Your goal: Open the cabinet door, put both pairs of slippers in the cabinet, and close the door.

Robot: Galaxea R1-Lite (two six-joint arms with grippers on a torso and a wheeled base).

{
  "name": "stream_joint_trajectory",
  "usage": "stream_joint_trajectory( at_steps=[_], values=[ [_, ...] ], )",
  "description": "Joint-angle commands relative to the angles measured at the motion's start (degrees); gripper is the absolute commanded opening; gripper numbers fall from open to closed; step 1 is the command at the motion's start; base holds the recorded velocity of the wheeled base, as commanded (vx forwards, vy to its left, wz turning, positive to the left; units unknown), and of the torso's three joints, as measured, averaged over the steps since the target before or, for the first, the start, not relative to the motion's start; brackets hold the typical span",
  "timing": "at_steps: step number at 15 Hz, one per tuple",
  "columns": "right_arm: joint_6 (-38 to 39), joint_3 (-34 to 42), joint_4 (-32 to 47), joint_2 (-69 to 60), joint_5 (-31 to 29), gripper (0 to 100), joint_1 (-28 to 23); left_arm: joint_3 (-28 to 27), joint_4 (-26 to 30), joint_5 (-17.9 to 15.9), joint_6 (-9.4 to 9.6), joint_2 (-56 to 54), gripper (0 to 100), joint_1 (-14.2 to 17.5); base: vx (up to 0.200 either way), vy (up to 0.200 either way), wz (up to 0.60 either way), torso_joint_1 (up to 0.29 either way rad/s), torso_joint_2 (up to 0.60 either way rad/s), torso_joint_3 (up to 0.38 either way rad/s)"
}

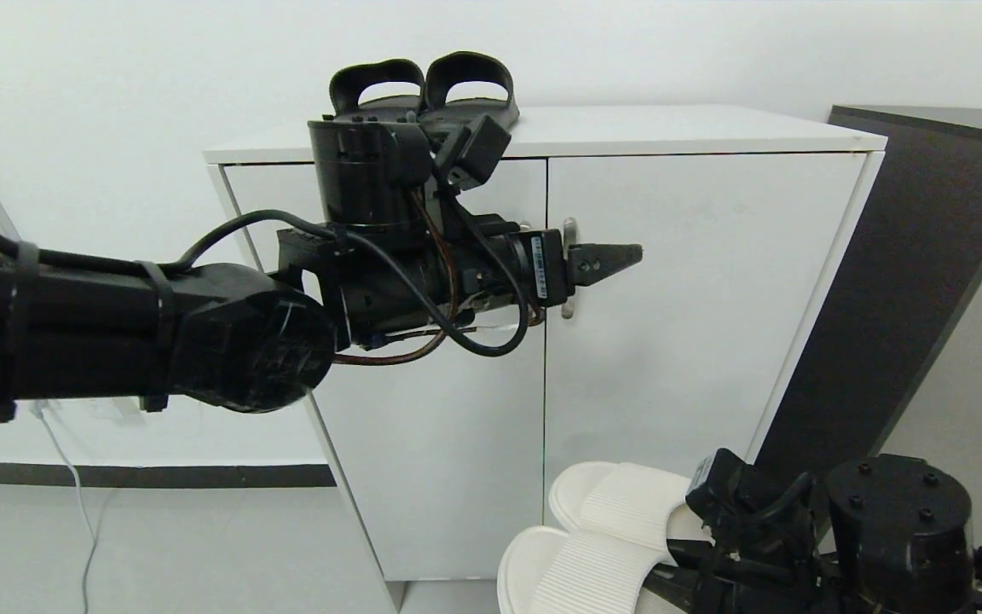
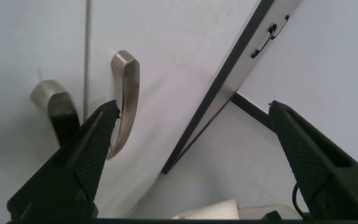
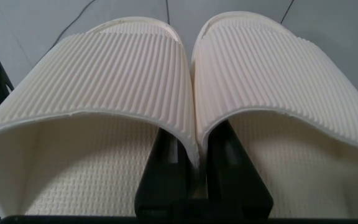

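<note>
Left gripper (image 1: 632,253), raised on its arm to handle height in front of the cabinet (image 1: 678,341), with its jaws spread wide; in the left wrist view (image 2: 192,109) the two ribbed black fingers (image 2: 79,165) stand far apart, and the nearer handle lies just inside the gap beside one fingertip, though whether they touch cannot be told. Right gripper (image 3: 196,171), low before the foot of the cabinet, with its jaws closed on the white slippers (image 1: 602,533): it pinches the two adjoining strap walls together, so that the pair hangs side by side, toes pointing away from the wrist. The cabinet is white with a flat top and two doors (image 1: 431,443), both lying flush and shut, meeting at a vertical seam. A dark panel (image 1: 926,298) leans beside the cabinet on the robot's right, against the pale wall (image 1: 116,85). The white slippers, ribbed across the straps (image 3: 117,74), sit in front of the lower part of the right-hand door. The black slippers (image 1: 427,85) stand as a pair on the cabinet top, near its left end, behind the left wrist. Two curved metal handles (image 2: 126,93) flank the seam, one on each door.
</note>
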Motion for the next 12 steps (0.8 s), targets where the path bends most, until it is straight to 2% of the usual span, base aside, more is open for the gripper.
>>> stream_joint_trajectory(
  at_steps=[1,6,7,10,12],
  values=[
    [0.0,0.0,0.0,0.3,0.0,0,0.0,-1.3,0.0,0.3,-0.02,2.3,100,0.2,0.000,0.000,0.00,0.000,0.00,0.000],
    [0.0,0.1,0.0,0.2,0.0,0,0.2,-2.4,0.0,0.3,-0.11,4.2,100,-0.1,0.000,0.000,0.00,0.000,0.00,0.000],
    [0.0,0.4,0.0,0.0,0.1,0,0.3,-2.1,0.0,0.3,-0.11,3.7,0,-0.1,0.000,0.000,0.00,0.000,0.00,0.000],
    [0.0,1.2,0.0,-0.4,1.6,0,0.6,-0.7,-0.1,0.2,-0.11,2.3,0,-0.1,0.000,0.000,0.00,0.000,0.00,0.000],
    [-1.0,4.2,-1.1,-2.5,7.4,0,1.3,3.3,-0.4,0.2,-0.11,-1.1,0,-0.4,0.000,0.000,0.00,0.000,0.00,0.000]
  ],
)
